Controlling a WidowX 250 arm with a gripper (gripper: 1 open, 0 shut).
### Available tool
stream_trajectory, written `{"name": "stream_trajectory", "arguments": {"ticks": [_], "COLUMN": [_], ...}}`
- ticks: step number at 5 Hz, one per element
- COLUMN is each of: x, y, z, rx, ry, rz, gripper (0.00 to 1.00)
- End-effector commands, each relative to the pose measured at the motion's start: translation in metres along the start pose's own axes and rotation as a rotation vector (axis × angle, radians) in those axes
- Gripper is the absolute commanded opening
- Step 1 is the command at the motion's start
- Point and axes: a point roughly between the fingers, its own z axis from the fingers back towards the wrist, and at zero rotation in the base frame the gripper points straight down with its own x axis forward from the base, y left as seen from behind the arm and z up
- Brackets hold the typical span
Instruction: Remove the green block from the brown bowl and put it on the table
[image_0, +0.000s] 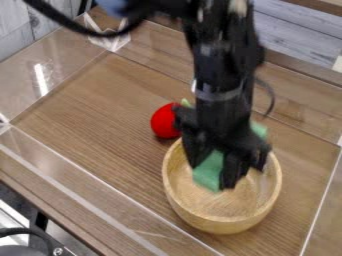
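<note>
The green block (209, 172) hangs tilted just above the inside of the brown bowl (183, 202), clamped between the black fingers of my gripper (221, 180), which is shut on it. One end of the block sticks out behind the fingers at the upper right. The arm comes down from the top of the view and hides the far rim of the bowl. The image is smeared by motion. The bowl rests on the wood-grain table (94, 110) near its front right.
A red strawberry toy (164, 120) lies on the table just left of and behind the bowl. Clear acrylic walls (54, 160) run along the table's edges, close to the bowl at the front.
</note>
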Motion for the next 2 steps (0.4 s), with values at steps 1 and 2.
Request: {"name": "stream_trajectory", "arguments": {"ticks": [1,2], "x": [0.018,0.021], "y": [0.008,0.019], "z": [0.047,0.063], "rx": [-0.004,-0.007], "ry": [-0.084,-0.112], "rz": [0.039,0.102], "gripper": [0.0,0.0]}}
